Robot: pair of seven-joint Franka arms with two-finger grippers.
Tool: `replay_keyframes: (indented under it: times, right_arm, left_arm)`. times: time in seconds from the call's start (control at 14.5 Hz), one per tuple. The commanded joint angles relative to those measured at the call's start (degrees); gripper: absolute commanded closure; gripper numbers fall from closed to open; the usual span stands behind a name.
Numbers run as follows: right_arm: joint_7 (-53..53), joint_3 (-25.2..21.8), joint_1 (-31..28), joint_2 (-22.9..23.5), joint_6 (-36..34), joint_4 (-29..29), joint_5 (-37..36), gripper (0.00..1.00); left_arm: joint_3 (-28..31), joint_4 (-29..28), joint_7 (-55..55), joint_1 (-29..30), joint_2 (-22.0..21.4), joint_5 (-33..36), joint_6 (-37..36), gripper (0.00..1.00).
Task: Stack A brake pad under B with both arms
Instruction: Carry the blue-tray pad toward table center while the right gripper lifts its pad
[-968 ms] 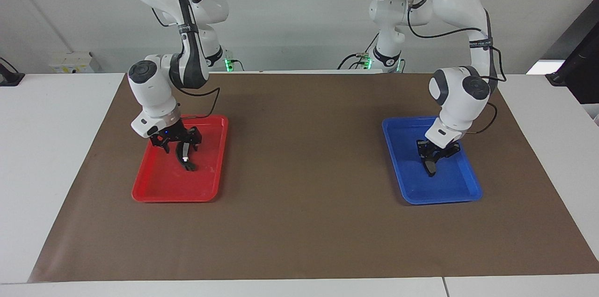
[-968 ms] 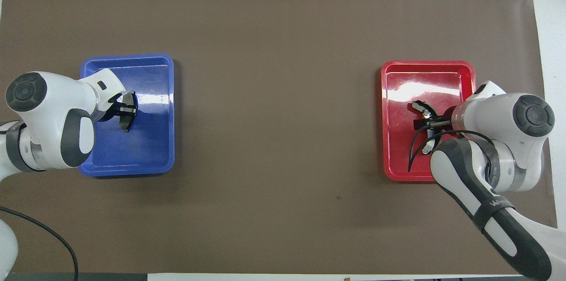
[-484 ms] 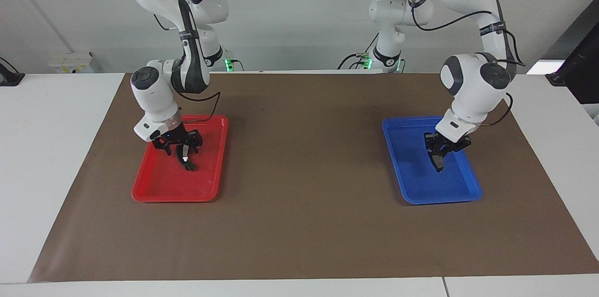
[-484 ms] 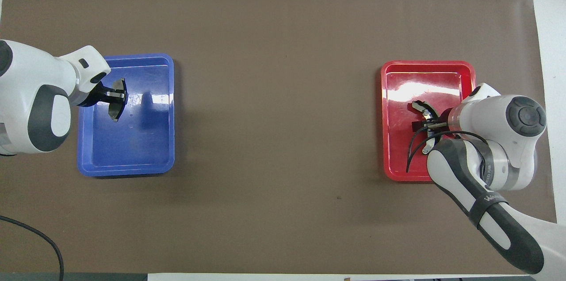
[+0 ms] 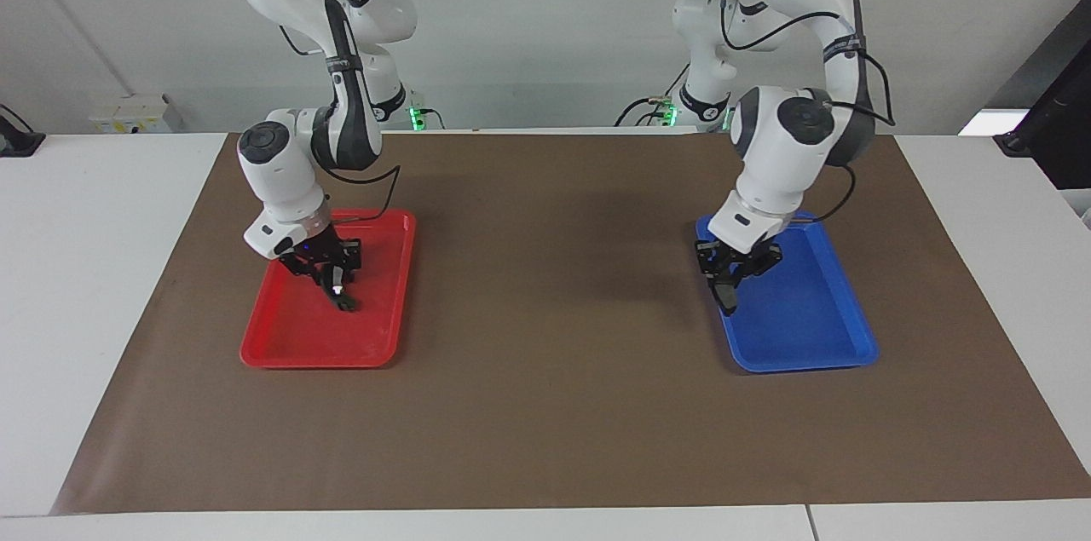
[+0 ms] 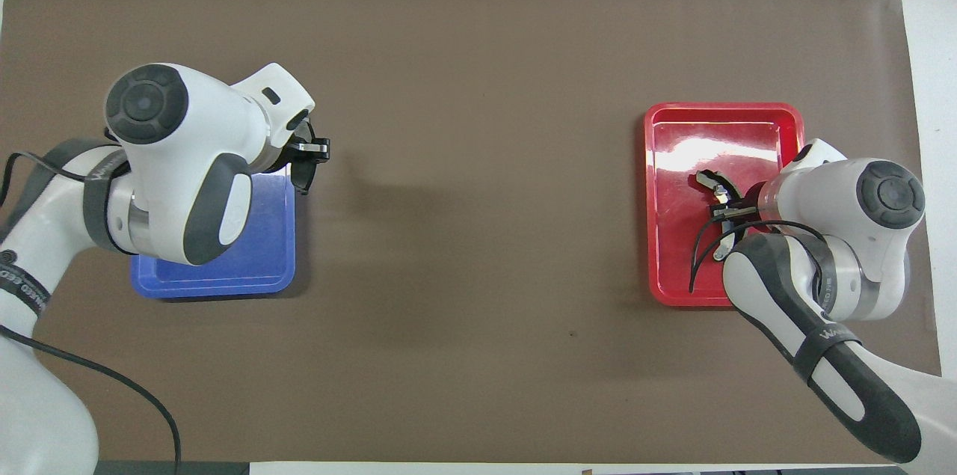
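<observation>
1. Brake pad A [image 5: 726,296], the short dark-grey piece, hangs clenched in my left gripper [image 5: 727,299], raised over the blue tray's [image 5: 818,353] rim on the edge toward the table's middle.
2. B [image 5: 341,296], the long crescent with its silver strip, lies in the red tray [image 5: 281,349], near its middle.
3. My right gripper [image 5: 342,299] is down in that tray, fingers closing on B, which I judge not yet lifted.
4. Done so far, as I read it: A picked and clear of its tray, B not yet grasped.
5. Left: set A on the brown mat [image 5: 545,405], raise B, lay it on top.
</observation>
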Motion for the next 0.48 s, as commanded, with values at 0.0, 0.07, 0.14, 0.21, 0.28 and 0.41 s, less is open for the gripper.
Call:
replay_keyframes:
  times: [0.0,0.07,0.14,0.21,0.28,0.41]
  right_arm:
    - [-2.08,0.6,-0.86,0.04,-3.47,2.58,1.42,1.0]
    - [-2.08,0.6,-0.86,0.39,-4.7,3.9,1.42,1.0]
    - [-2.0,0.6,-0.86,0.39,-6.1,5.04,1.42,1.0]
    - [-1.91,0.6,-0.77,0.39,-7.6,6.18,1.42,1.0]
    - [-1.82,0.6,-0.77,0.39,-8.92,7.33,1.42,1.0]
    - [-1.56,0.6,-0.68,-0.13,-11.12,9.09,1.51,1.0]
  left_arm:
    - [0.96,1.54,-8.42,-5.52,3.41,-0.63,3.18,0.89]
    - [0.96,2.59,-11.5,-7.37,5.6,-0.63,4.75,0.88]
    - [0.96,3.04,-13.97,-9.3,7.53,-0.63,6.5,0.87]
    - [0.96,3.21,-14.86,-10.45,8.77,-0.63,7.83,0.87]
    - [0.96,3.3,-15.05,-11.77,9.83,-0.63,9.41,0.87]
    - [0.96,4.26,-15.4,-13.97,11.76,-0.63,10.21,0.87]
